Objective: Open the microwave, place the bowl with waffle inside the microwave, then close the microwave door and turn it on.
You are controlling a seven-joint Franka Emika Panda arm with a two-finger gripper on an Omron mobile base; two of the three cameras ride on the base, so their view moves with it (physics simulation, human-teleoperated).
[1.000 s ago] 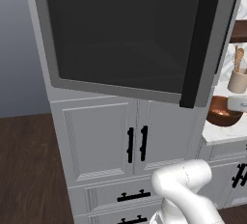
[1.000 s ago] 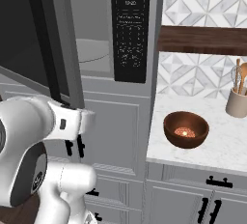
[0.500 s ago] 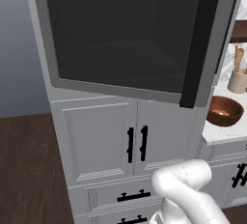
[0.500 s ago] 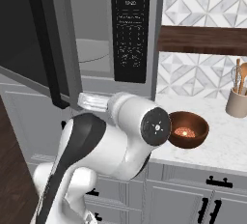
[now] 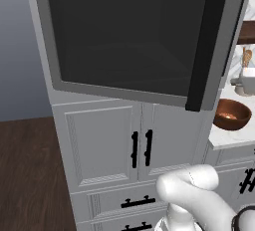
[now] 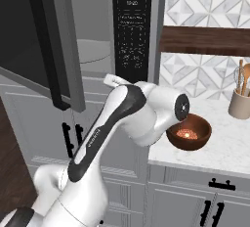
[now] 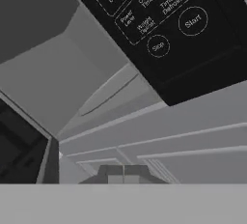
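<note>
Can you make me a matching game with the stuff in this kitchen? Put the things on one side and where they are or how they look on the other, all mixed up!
Things:
1. microwave door
2. bowl
3. pincer
4. utensil jar

Place or state:
A. shut, with nothing in it
B. swung open
C. at the back of the counter, with wooden utensils standing in it
D. on the counter, beside the microwave

Right pairs: 1-B, 2-D, 3-A, 4-C
</note>
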